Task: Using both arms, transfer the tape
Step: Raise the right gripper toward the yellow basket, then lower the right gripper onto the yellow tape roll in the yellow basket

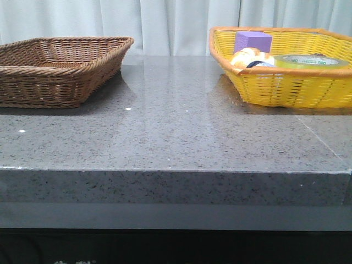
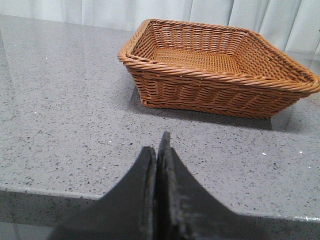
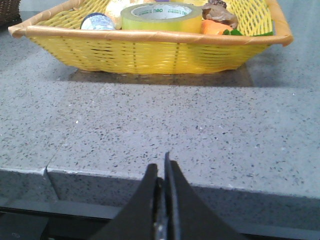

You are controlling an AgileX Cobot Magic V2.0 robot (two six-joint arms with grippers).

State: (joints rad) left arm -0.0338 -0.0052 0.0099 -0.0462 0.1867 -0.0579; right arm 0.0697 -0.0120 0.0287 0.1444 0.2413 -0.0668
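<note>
In the front view, a brown wicker basket (image 1: pixel 58 69) sits at ten o'clock on the grey speckled tabletop (image 1: pixel 176 132), and a yellow wicker basket (image 1: pixel 286 82) at two o'clock holds the tape (image 1: pixel 311 60), a purple block (image 1: pixel 253 40) and a bread roll (image 1: pixel 248 56).

The left wrist view shows the left gripper (image 2: pixel 158 150), jaws pressed together and empty, near the tabletop edge, facing the brown basket.

The right wrist view shows the right gripper (image 3: pixel 161 172), jaws likewise closed on nothing, facing the yellow basket; the tape lies flat inside, between a small round tin (image 3: pixel 97 22) and an orange toy (image 3: pixel 216 26).

Yellow tape (image 1: pixel 311 60) roll flat in yellow basket (image 1: pixel 286 88), rt side.
</note>
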